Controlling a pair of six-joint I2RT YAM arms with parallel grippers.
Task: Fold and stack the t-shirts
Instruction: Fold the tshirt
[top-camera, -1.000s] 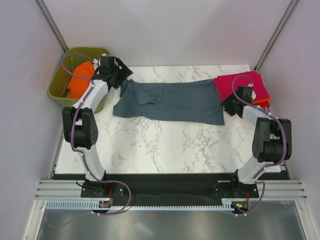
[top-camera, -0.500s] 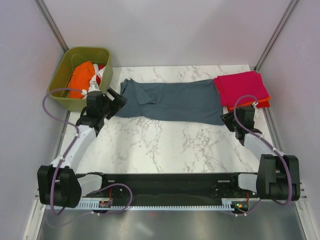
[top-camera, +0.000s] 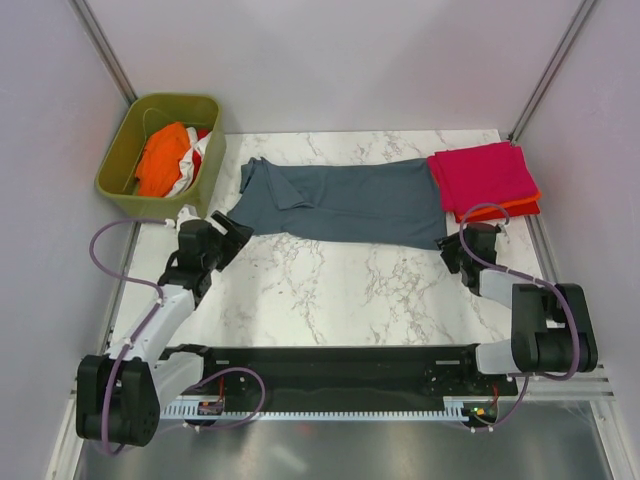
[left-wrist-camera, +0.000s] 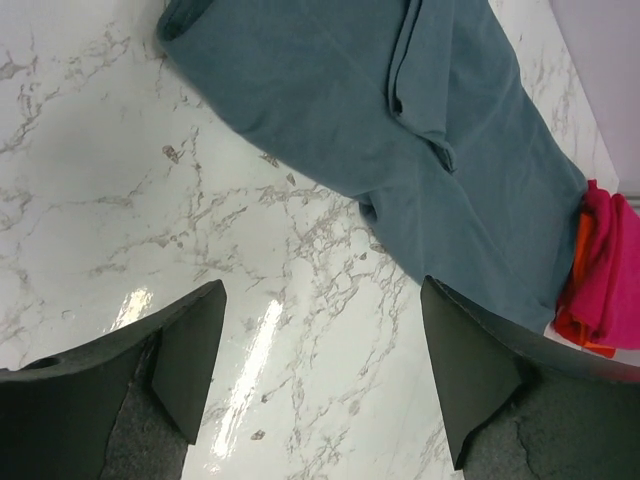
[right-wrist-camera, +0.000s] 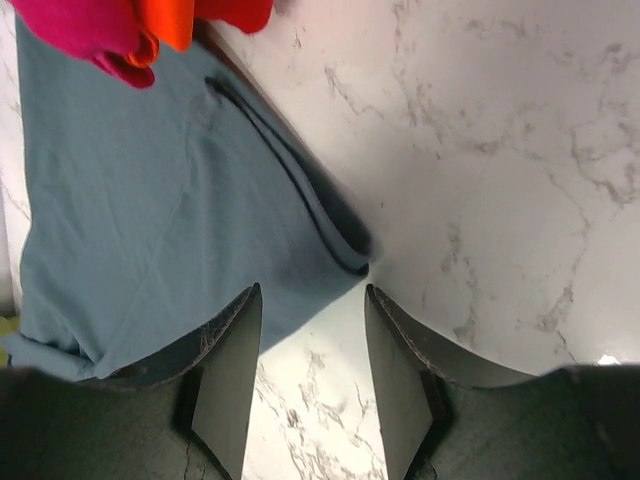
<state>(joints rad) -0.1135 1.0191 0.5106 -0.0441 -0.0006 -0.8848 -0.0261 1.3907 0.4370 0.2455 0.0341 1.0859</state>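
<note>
The blue-grey shirt lies flat, right edge touching the pink shirt.

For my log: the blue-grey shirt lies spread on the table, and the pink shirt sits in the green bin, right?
No. The top view shows the pink shirt at the far right corner of the table, not in the bin. Rest holds.

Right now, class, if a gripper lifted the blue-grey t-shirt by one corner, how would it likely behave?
The blue-grey t-shirt would probably droop and sag: it lies flat with soft creases. Probably light, being thin cloth with a doubled hem. Pushed, it would likely bunch rather than slide whole across the marble table.
</note>
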